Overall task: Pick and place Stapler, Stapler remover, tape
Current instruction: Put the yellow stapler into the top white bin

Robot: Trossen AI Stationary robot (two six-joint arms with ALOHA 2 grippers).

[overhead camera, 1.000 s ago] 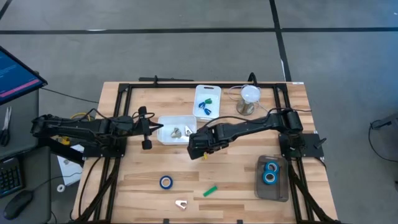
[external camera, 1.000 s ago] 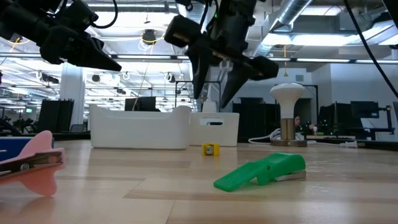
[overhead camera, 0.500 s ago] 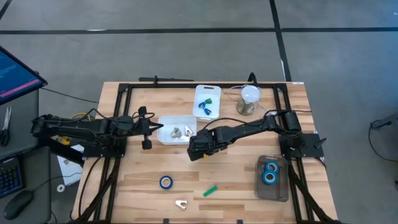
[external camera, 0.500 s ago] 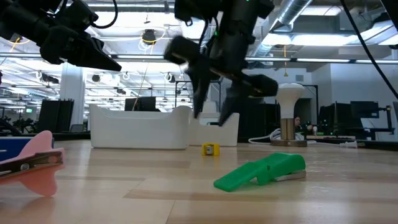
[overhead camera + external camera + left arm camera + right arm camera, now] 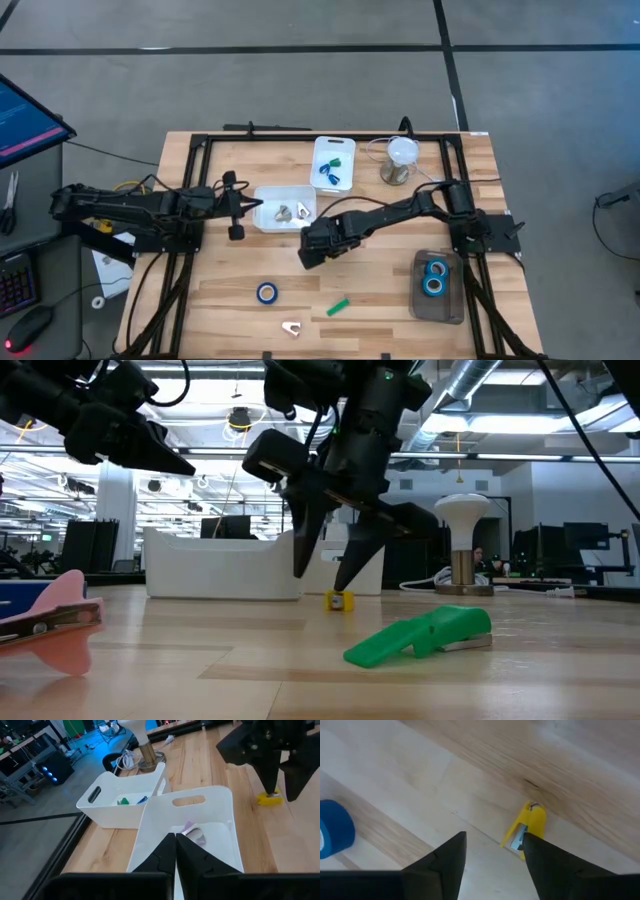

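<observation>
My right gripper (image 5: 326, 574) hangs open, fingers pointing down, just above a small yellow piece with a metal part (image 5: 527, 827), which lies flat on the table (image 5: 339, 600); in the right wrist view it sits close to one finger. My left gripper (image 5: 250, 206) is shut and waits in the air at the left rim of a white tub (image 5: 200, 815). One blue tape roll (image 5: 266, 292) lies flat near the front, and it shows again in the right wrist view (image 5: 332, 827). A green stapler (image 5: 420, 634) and a pink staple remover (image 5: 50, 624) lie on the table near the front edge.
The white tub (image 5: 283, 210) holds small grey pieces. A second white tub (image 5: 333, 163) behind it holds green and blue pieces. A white mushroom-shaped stand (image 5: 400, 158) is at the far right. A grey tray (image 5: 440, 305) on the right holds two blue tape rolls.
My right gripper has come down and moved slightly toward the table's near-left, closing in on the yellow piece. Its fingers have stayed open. The yellow piece has not moved.
</observation>
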